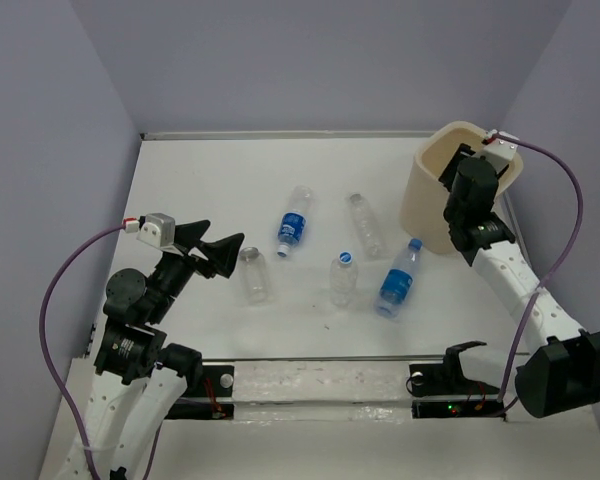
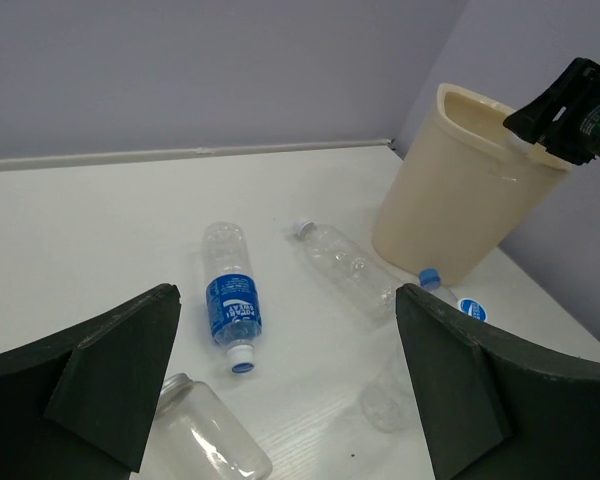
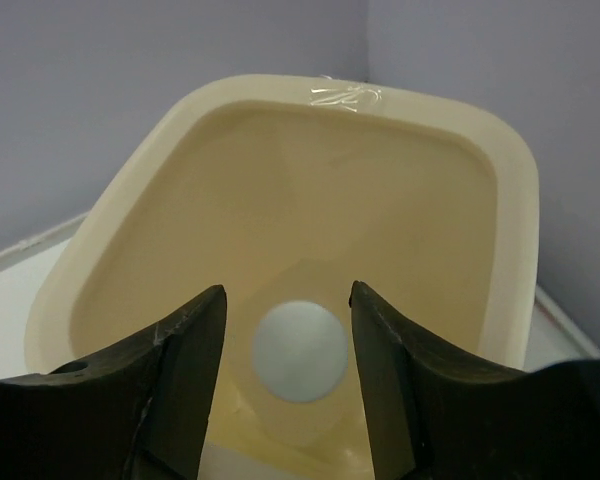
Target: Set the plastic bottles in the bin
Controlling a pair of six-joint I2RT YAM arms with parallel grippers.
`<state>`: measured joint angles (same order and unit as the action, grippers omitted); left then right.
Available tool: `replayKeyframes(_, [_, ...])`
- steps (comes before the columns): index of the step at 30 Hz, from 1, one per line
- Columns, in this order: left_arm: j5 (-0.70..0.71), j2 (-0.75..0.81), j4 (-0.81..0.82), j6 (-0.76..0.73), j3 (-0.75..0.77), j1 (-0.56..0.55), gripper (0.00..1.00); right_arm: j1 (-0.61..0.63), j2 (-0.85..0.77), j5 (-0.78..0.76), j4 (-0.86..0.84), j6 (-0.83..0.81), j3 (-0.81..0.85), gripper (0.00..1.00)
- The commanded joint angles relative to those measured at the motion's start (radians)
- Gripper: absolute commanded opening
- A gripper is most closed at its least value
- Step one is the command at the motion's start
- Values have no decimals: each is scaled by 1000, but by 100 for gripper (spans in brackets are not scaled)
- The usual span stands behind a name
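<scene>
Several plastic bottles lie on the white table: a blue-labelled one (image 1: 294, 228) (image 2: 230, 300), a clear one (image 1: 364, 224) (image 2: 345, 265), a small blue-capped one (image 1: 343, 278), another blue-labelled one (image 1: 399, 280) and a clear wide-mouthed one (image 1: 255, 274) (image 2: 205, 430). The cream bin (image 1: 425, 205) (image 2: 460, 190) (image 3: 420, 100) stands at the far right. My right gripper (image 1: 458, 165) (image 3: 287, 290) hangs over the bin's mouth, open. A blurred round pale-grey bottle end (image 3: 298, 350) shows below between its fingers, touching neither. My left gripper (image 1: 220, 250) (image 2: 285, 300) is open wide, low over the left bottles.
Lilac walls close the table at the back and on both sides. The bin sits close to the right wall. A whitish rail with two black brackets (image 1: 450, 375) runs along the near edge between the arm bases.
</scene>
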<state>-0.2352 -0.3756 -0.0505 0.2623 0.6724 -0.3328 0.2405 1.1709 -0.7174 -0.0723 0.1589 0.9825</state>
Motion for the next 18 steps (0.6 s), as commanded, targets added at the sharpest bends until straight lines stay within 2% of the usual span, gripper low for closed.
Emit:
replayKeyframes(1, [-12, -8, 32, -11, 30, -3, 99, -137, -63, 215, 135, 261, 13, 61])
replayKeyframes(3, [-10, -11, 32, -9, 29, -5, 99, -176, -83, 284, 158, 298, 10, 61])
replayKeyframes(9, [-13, -17, 34, -11, 30, -5, 99, -195, -96, 206, 193, 288, 38, 61])
replayKeyframes(12, [-15, -23, 37, -9, 27, -5, 99, -195, -106, 300, 174, 254, 53, 62])
replayKeyframes(13, [-15, -23, 35, -9, 29, -5, 99, -195, -109, 378, 177, 242, 62, 65])
replayKeyframes(18, [-18, -29, 40, -8, 29, 5, 99, -195, -125, 565, 264, 191, 153, 76])
